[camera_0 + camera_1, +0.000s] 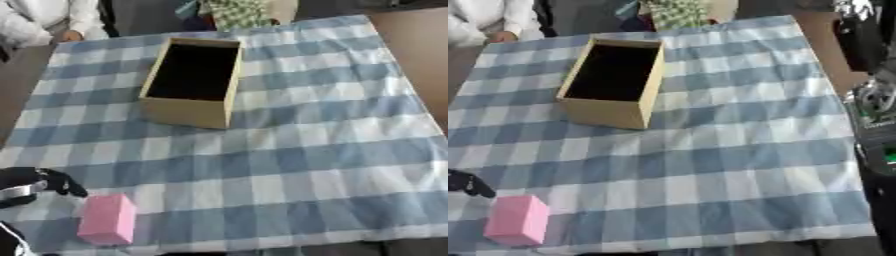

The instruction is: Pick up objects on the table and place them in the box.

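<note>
A pink block [108, 219] lay on the near left corner of a blue-and-white checked cloth [306, 150], close to the table's near edge. The left hand [39, 181] hovered just beside it to the far left, fingers curled and holding nothing, not touching the block. The right arm [875, 100] showed only at the right edge; its hand's state could not be told. An open tan box [188, 112] stood well apart, far and left of centre.

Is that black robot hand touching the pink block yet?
Apart. In the left eye view, a strip of checked cloth shows between the left hand and the pink block.
</note>
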Tool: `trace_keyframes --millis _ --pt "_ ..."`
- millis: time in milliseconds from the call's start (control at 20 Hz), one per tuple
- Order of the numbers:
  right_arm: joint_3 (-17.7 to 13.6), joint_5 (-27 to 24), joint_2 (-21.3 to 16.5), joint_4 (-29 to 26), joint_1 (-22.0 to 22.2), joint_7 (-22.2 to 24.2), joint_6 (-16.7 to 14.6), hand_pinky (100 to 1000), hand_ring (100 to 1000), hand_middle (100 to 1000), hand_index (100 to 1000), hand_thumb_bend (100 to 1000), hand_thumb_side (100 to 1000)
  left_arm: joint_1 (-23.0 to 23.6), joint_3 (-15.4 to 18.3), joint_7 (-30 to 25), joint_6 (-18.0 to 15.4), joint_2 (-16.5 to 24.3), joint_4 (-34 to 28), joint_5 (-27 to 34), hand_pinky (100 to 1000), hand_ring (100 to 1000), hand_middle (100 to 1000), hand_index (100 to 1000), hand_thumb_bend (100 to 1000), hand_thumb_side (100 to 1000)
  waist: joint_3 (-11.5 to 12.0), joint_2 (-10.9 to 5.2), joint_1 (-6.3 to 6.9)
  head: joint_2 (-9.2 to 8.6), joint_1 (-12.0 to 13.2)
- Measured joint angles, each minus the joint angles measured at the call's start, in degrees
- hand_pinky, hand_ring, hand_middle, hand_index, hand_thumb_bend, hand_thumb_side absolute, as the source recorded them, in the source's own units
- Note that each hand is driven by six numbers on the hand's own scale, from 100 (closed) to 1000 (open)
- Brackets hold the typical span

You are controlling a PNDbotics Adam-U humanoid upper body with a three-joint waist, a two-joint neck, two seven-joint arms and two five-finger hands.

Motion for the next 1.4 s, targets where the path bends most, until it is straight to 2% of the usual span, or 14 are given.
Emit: trace_keyframes --millis 450,850,950,1100,1250,1400 --pt "-0.01 -0.09 0.44 0.0 0.17 0.07 0.07 852 677 676 751 100 909 0.18 -1.03 0.3 0.48 -2.05 0.0 -5.55 929 880 826 899 561 276 -0.09 0.19 -0.05 0.0 0.02" --pt "-0.02 -0.14 0.55 0.0 0.18 0.16 0.16 852 676 674 749 100 908 -0.61 -1.55 1.05 1.27 -3.68 0.0 -6.0 878 835 802 888 560 271 -0.17 0.29 -0.12 0.0 0.04" --pt "-0.02 -0.15 0.62 0.0 0.18 0.17 0.17 852 676 674 749 100 909 -0.62 -1.72 0.91 1.48 -3.88 0.0 -5.82 884 854 845 894 547 271 -0.19 0.32 -0.13 0.0 0.04" --pt "-0.02 -0.2 0.64 0.0 0.18 0.17 0.17 852 675 674 748 100 909 -0.65 -1.82 0.58 1.53 -3.88 0.0 -5.37 895 859 847 897 517 282 -0.2 0.32 -0.14 0.0 0.0" --pt "-0.07 -0.22 0.64 0.0 0.22 0.17 0.18 852 675 673 748 100 909 -0.51 -0.75 0.94 1.08 -3.72 0.0 -4.71 905 867 853 902 519 290 -0.04 0.32 -0.14 0.0 -0.16" --pt "-0.16 -0.22 0.64 0.0 0.23 0.15 0.2 852 674 673 747 100 909 0.57 1.32 2.11 0.16 -2.17 0.0 -4.3 923 886 873 921 562 296 0.3 0.31 -0.12 0.0 -0.3"
